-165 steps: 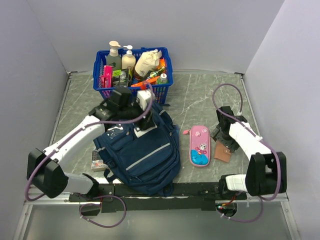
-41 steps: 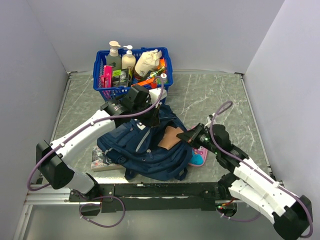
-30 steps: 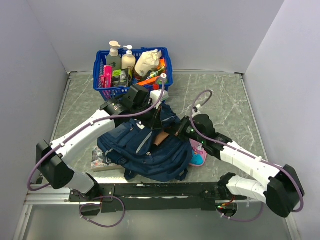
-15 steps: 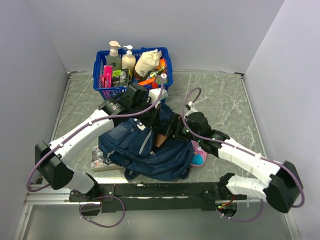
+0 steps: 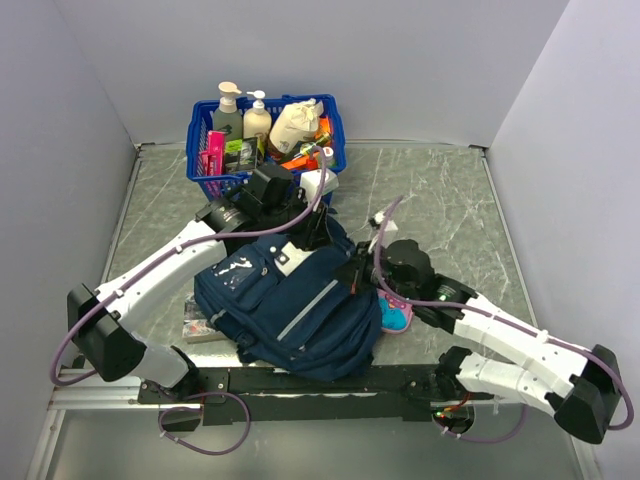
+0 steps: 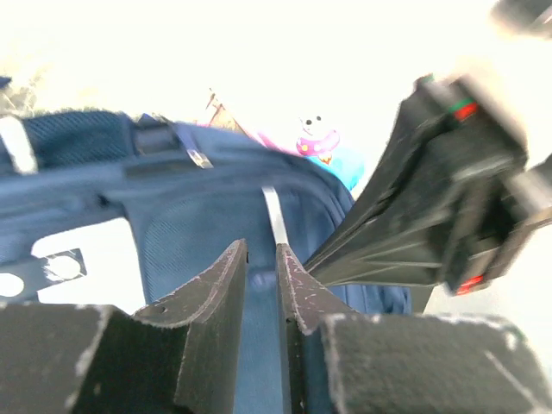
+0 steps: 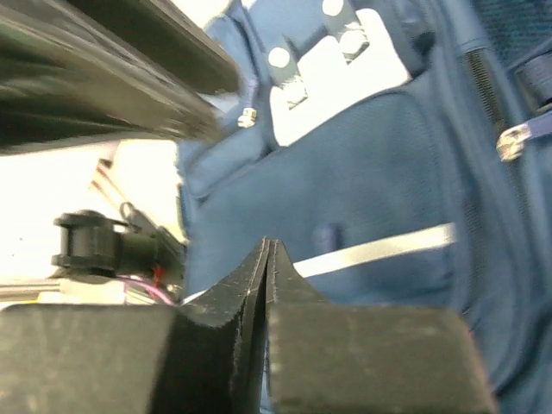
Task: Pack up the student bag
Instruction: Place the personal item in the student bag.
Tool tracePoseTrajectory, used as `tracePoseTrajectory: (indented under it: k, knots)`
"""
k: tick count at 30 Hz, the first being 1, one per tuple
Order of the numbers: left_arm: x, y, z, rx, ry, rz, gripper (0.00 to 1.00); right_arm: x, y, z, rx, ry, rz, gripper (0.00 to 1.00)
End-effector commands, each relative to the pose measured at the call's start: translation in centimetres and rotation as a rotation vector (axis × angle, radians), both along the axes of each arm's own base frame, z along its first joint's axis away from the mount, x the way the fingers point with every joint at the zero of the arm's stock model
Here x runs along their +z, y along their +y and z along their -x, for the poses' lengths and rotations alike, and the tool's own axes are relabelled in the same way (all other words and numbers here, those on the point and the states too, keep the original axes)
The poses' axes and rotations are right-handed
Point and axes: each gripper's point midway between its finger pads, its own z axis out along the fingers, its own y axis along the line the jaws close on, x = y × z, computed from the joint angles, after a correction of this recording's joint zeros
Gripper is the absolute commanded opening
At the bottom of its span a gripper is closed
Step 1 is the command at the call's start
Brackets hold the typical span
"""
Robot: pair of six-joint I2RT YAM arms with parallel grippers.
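The big blue student bag (image 5: 290, 310) lies flat on the table (image 5: 450, 190), near the front edge, between the two arms. The left gripper (image 6: 260, 250) hangs just over the top of the bag. Its two fingers stand a little apart, and I see nothing pinched between them. The right gripper (image 7: 267, 246) is squeezed tight with nothing in it, and it hovers close over the bag's front.

Here is what worries me. The two arms are very close to each other over the bag, so they could bump if either one swings. The bag's mouth looks flopped shut and nobody is holding it, so the next thing may not go in. The pink pencil case (image 5: 398, 316) sits partly under the right arm, right beside the bag. If that arm drops or slides, it could shove the case away or drag the soft bag toward the edge. The blue basket (image 5: 200, 170) of bottles is just behind the left arm, and a wide swing could knock it.
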Motion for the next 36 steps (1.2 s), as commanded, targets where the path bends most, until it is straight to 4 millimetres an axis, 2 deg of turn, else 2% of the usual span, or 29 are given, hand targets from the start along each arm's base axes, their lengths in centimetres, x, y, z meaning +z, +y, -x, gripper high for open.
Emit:
tracePoseTrajectory:
  k: [1,3,4,6,7,8,9,11,12,13,14,15,16,17,19,22,26,29,31,33,36]
  knots:
    - [3.2,-0.1,-0.4,-0.002,-0.096,0.067,0.25,-0.9,-0.3,-0.8,-0.026,-0.061,0.11,0.0]
    - [3.2,0.0,-0.4,-0.002,-0.102,0.064,0.25,-1.2,-1.0,-1.0,-0.047,-0.067,0.145,0.0]
    - [3.1,0.1,-0.4,-0.003,-0.11,0.058,0.25,-0.9,-1.3,-1.0,-0.053,-0.077,0.149,0.03]
    - [2.7,0.4,-0.1,-0.021,-0.112,0.043,0.29,0.1,-2.1,-0.8,-0.06,-0.107,0.166,0.19]
    - [2.3,0.6,0.1,-0.056,-0.139,0.022,0.32,0.5,-2.4,-0.7,-0.055,-0.116,0.172,0.22]
    - [1.9,0.4,1.0,-0.119,-0.133,0.014,0.41,1.3,-2.8,-0.4,-0.045,-0.144,0.173,0.26]
    - [0.2,1.4,2.1,-0.172,-0.099,-0.052,0.43,1.5,-3.1,0.1,-0.031,-0.143,0.186,0.33]
    - [-2.1,2.6,3.9,-0.318,-0.106,-0.139,0.48,2.2,-3.1,1.2,0.011,-0.17,0.181,0.37]
    - [-4.3,4.2,5.2,-0.398,-0.09,-0.215,0.49,2.0,-3.1,1.9,0.04,-0.17,0.187,0.39]
    - [-5.3,5.0,5.8,-0.422,-0.083,-0.244,0.5,1.9,-2.6,3.0,0.081,-0.175,0.187,0.41]
    - [-5.1,5.9,6.4,-0.435,-0.111,-0.236,0.5,1.6,-2.3,3.8,0.108,-0.173,0.195,0.43]
    - [-6.5,6.9,7.0,-0.473,-0.132,-0.26,0.51,0.5,-2.3,4.2,0.117,-0.161,0.224,0.46]
    - [-6.6,7.4,7.2,-0.475,-0.161,-0.259,0.52,-0.3,-2.2,4.6,0.127,-0.147,0.25,0.48]
    - [-5.7,7.9,7.9,-0.486,-0.217,-0.236,0.53,-1.0,-1.7,5.6,0.161,-0.142,0.275,0.52]
    - [-6.3,8.9,9.3,-0.571,-0.22,-0.255,0.54,-3.0,-1.8,5.7,0.151,-0.109,0.344,0.55]
    - [-7.0,9.4,10.5,-0.621,-0.211,-0.252,0.57,-4.1,-1.3,5.8,0.166,-0.073,0.364,0.57]
    - [-6.8,9.8,10.1,-0.62,-0.256,-0.273,0.59,-4.9,-0.2,6.8,0.21,0.004,0.357,0.59]
    - [-6.7,10.0,10.4,-0.636,-0.272,-0.276,0.59,-6.0,-0.4,7.9,0.235,0.074,0.371,0.6]
    - [-6.8,10.2,10.6,-0.644,-0.283,-0.277,0.61,-6.0,-0.3,8.5,0.249,0.095,0.346,0.61]
    - [-7.6,10.4,11.0,-0.667,-0.287,-0.289,0.61,-6.5,-0.2,8.6,0.239,0.122,0.333,0.69]
    - [-8.0,10.2,10.4,-0.634,-0.313,-0.307,0.62,-7.0,0.4,9.4,0.278,0.185,0.322,0.71]
